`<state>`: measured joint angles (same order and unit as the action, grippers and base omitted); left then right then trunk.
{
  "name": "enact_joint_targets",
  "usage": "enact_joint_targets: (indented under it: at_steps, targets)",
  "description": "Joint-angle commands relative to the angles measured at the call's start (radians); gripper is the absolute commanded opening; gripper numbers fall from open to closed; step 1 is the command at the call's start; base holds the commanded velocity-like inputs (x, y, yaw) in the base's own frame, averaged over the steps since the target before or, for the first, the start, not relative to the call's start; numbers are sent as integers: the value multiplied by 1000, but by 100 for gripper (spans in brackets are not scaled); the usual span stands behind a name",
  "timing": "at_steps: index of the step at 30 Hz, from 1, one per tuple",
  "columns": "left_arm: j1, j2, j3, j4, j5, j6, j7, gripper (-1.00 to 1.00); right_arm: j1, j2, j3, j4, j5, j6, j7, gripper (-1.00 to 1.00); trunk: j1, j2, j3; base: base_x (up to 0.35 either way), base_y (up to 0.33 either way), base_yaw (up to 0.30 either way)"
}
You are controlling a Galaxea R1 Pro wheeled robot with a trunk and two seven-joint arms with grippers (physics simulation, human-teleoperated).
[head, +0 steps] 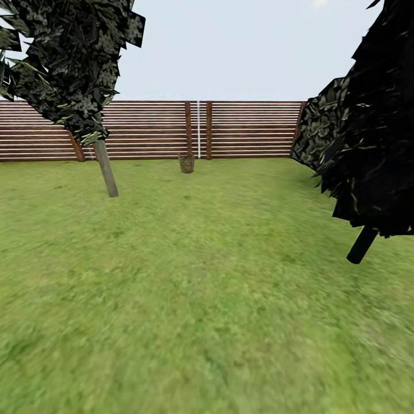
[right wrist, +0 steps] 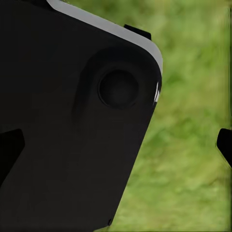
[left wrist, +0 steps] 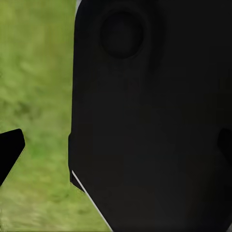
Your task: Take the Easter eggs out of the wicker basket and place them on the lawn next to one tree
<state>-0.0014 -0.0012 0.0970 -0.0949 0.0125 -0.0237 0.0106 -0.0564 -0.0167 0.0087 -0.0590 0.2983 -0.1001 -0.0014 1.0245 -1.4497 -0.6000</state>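
The lawn (head: 207,299) spreads across the head view from three round to nine o'clock, blurry green. Behind it the slatted wooden fence (head: 247,129) runs across the middle. At three o'clock stands a black-foliaged tree (head: 368,132) with a thin black trunk. At ten o'clock a tree (head: 106,168) with a pale grey trunk leans, its blotched leaves above. The wicker basket (head: 186,163) sits far off near twelve o'clock, just before the fence; its contents are too small to tell. Both wrist views show dark robot body over grass; I cannot tell either pincer's opening.
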Motion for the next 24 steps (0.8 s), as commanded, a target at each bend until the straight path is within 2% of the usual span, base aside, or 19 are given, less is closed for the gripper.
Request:
enact_joint_targets:
  at_steps: [1,13,19,24]
  targets:
    - [0,0,6,0,1,-2,0,100,0,0,0,1,4,-3,0,100,1,0,-1,327,0,0]
    - [0,3,7,-1,2,-1,0,100,-1,0,0,1,4,-3,0,100,1,0,-1,327,0,0]
    - [0,2,35,2,1,-2,0,100,-1,-1,0,1,4,-3,0,100,1,0,-1,327,0,0]
    - [0,0,41,1,1,-2,0,100,-1,2,-1,1,7,-3,1,100,1,0,-1,327,0,0]
